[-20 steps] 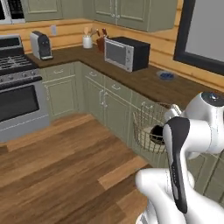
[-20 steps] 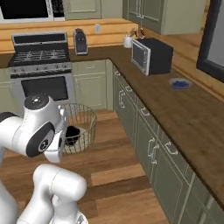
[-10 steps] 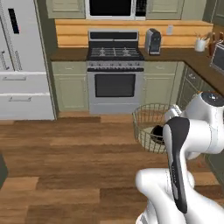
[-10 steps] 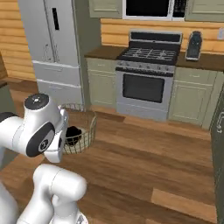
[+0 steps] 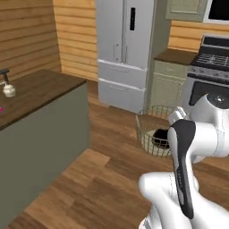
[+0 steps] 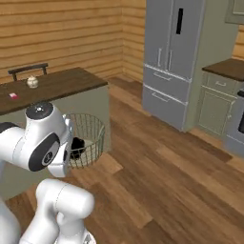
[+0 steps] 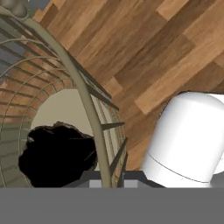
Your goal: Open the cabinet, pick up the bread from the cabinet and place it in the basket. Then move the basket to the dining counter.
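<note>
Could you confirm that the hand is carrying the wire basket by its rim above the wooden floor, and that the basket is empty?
Not quite: the basket is not empty. The hand view shows the dark bread lying on its pale base. The rest holds: the hand is shut on the rim, with the basket held above the wooden floor.

bread (image 5: 160,137) inside basket (image 5: 147,129)

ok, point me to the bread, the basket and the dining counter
bread (image 7: 57,153), hand view, middle of the dark lump
basket (image 5: 150,134), left base view, its wire-mesh side wall
dining counter (image 6: 66,83), right base view, bare dark wood top
</note>
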Motion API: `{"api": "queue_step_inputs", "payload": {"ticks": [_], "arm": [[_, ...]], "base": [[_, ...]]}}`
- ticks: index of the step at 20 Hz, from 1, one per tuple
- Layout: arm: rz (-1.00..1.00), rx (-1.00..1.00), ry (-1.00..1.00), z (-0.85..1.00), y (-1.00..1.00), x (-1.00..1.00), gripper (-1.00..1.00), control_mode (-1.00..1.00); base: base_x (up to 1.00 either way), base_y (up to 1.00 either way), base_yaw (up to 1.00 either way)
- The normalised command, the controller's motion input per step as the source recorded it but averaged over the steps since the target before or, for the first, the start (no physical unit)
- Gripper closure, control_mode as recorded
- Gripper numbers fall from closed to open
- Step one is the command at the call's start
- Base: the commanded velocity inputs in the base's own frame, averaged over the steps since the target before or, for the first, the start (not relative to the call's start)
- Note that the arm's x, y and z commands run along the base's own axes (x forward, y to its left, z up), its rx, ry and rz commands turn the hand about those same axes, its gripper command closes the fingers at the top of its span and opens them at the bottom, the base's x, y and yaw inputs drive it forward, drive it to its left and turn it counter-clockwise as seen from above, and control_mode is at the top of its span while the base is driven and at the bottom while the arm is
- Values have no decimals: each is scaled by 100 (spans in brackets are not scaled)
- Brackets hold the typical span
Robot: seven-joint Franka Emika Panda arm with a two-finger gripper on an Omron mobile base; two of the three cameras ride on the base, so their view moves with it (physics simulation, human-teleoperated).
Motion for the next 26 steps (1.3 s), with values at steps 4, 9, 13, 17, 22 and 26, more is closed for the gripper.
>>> {"api": "queue_step_inputs", "payload": {"ticks": [4, 9, 13, 17, 22, 26], "arm": [[0, 0, 0, 0, 0, 0, 100, 100], [0, 0, 0, 0, 0, 0, 100, 100], [0, 0, 0, 0, 0, 0, 100, 100], [0, 0, 0, 0, 0, 0, 100, 100], [0, 0, 0, 0, 0, 0, 100, 100], [0, 0, 0, 0, 0, 0, 100, 100]], "base": [[100, 0, 63], [100, 0, 64], [100, -13, 73], [99, -58, 69], [68, -78, 45], [14, -82, 8]]}}
